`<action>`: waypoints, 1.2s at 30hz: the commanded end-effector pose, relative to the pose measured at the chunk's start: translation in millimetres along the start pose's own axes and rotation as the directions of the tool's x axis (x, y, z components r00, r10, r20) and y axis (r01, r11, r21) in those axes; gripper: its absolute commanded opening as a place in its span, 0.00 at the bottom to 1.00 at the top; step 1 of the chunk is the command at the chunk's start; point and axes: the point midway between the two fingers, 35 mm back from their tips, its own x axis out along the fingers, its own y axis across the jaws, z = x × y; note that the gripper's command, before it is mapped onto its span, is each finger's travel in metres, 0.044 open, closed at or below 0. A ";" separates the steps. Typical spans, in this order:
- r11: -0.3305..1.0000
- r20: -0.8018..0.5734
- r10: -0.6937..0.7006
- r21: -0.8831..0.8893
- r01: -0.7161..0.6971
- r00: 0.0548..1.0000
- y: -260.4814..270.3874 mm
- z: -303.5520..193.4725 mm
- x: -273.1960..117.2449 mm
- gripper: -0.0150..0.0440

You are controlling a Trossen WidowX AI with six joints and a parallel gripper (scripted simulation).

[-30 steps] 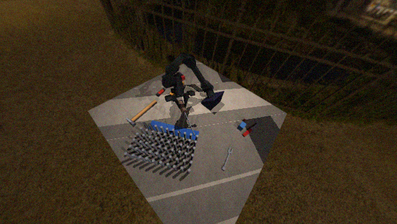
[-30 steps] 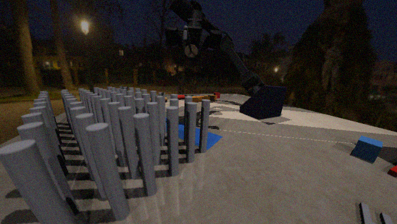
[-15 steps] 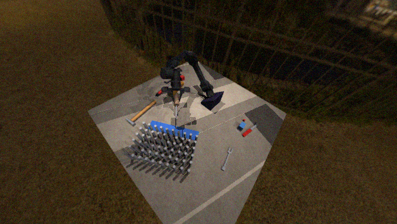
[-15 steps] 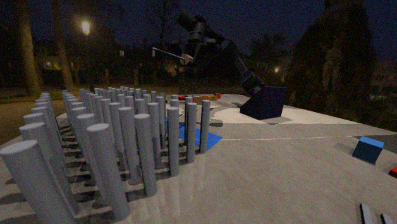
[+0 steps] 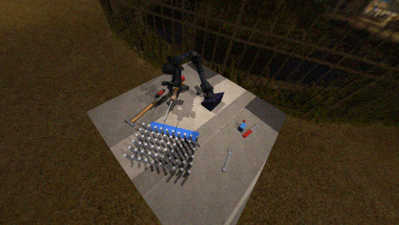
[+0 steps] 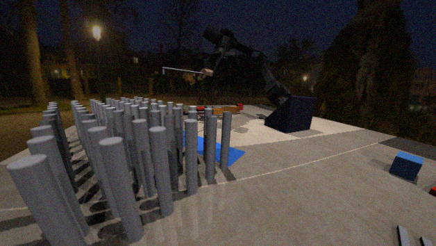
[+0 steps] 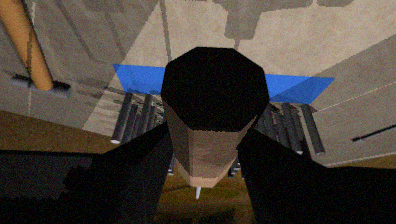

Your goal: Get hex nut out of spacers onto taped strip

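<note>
My gripper (image 5: 174,91) (image 6: 208,70) (image 7: 206,128) is shut on the wooden handle of a hook tool (image 5: 173,94) (image 6: 205,72) (image 7: 207,155). It holds the tool in the air, behind and above the blue taped strip (image 5: 181,130) (image 6: 237,153) (image 7: 295,86). The thin metal rod reaches toward the spacer field and ends in a short bend, seen in the exterior view high above the table. The grey spacers (image 5: 125,155) (image 6: 161,167) (image 7: 312,130) stand upright in rows beyond the strip. I cannot make out the nut in any view; spacers and shadow hide the floor among them.
A hammer (image 5: 143,112) (image 7: 31,55) lies left of the strip. A red-handled tool (image 5: 160,93) lies beside the gripper. To the right lie a blue block (image 5: 242,127) (image 6: 406,165), a red-handled screwdriver (image 5: 247,133) and a wrench (image 5: 227,161). The arm's base (image 5: 213,102) (image 6: 296,112) stands behind.
</note>
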 end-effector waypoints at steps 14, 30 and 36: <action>1.000 0.001 0.000 0.022 0.000 1.000 4.6 30.4 58.5 0.25; 1.000 -0.003 0.020 0.014 -0.020 1.000 2.5 89.1 125.2 0.25; 1.000 -0.004 0.023 0.014 -0.023 1.000 2.4 90.6 126.5 0.25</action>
